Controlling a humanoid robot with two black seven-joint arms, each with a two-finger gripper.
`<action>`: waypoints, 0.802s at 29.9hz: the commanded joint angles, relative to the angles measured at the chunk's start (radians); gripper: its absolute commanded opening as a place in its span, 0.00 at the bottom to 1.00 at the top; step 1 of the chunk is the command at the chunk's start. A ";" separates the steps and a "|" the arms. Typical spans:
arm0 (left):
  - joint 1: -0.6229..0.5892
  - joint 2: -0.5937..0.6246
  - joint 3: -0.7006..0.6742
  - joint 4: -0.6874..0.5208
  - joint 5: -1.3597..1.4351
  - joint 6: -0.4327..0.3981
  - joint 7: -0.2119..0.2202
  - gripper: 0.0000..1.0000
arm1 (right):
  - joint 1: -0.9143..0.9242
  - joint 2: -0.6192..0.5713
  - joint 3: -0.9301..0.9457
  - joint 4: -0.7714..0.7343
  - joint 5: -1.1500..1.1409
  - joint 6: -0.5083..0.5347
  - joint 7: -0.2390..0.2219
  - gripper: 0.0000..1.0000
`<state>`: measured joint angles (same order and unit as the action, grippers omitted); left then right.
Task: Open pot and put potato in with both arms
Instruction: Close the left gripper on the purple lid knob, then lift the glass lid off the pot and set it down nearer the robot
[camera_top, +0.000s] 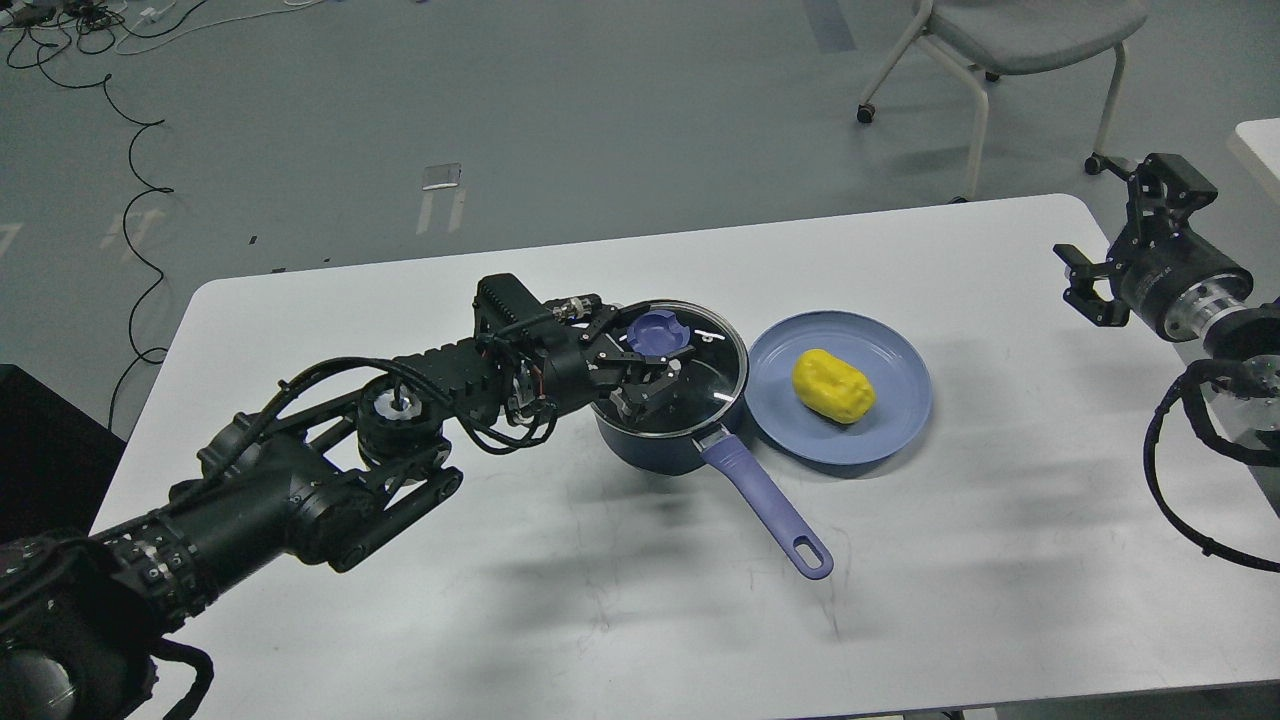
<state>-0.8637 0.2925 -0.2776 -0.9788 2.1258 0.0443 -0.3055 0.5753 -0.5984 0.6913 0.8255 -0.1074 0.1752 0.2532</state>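
Nearest of all, the left arm (300, 480) stretches up from the lower left corner across the white table (500, 620), thick black links, silver rings and looped cables all the way. Its gripper (655, 365) is at the lid (700, 375) of the pot (650, 445), fingers spread around the purple knob (657, 332), one behind it and one in front lying low over the glass. Whether they actually press on the knob I cannot tell. That lid sits level on the pot, closed.

Near the table's middle stands the pot, dark navy, its lavender handle (765, 500) running toward the near right, slotted tip sticking out above the tabletop. Just beside it on the right, almost touching, is a flat blue plate (890, 420), and the yellow potato (833, 386) lies on the plate, slightly right of centre.

Over by the right edge, the right gripper (1115, 250) hangs above the table, well apart from the plate, fingers spread wide and holding nothing. A grey chair (1010, 40) stands on the floor beyond the table.
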 joint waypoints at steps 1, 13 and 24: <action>-0.005 0.005 -0.002 -0.003 -0.003 0.000 -0.001 0.49 | 0.000 0.005 0.001 -0.006 0.000 -0.002 0.000 1.00; -0.072 0.088 -0.003 -0.060 -0.090 -0.008 -0.004 0.49 | 0.005 0.006 0.001 -0.006 0.000 -0.003 0.000 1.00; -0.043 0.307 0.009 -0.078 -0.119 0.029 -0.006 0.49 | 0.011 0.029 0.001 -0.006 -0.001 -0.010 0.000 1.00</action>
<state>-0.9378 0.5430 -0.2743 -1.0563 2.0065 0.0478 -0.3100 0.5860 -0.5726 0.6919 0.8208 -0.1074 0.1667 0.2532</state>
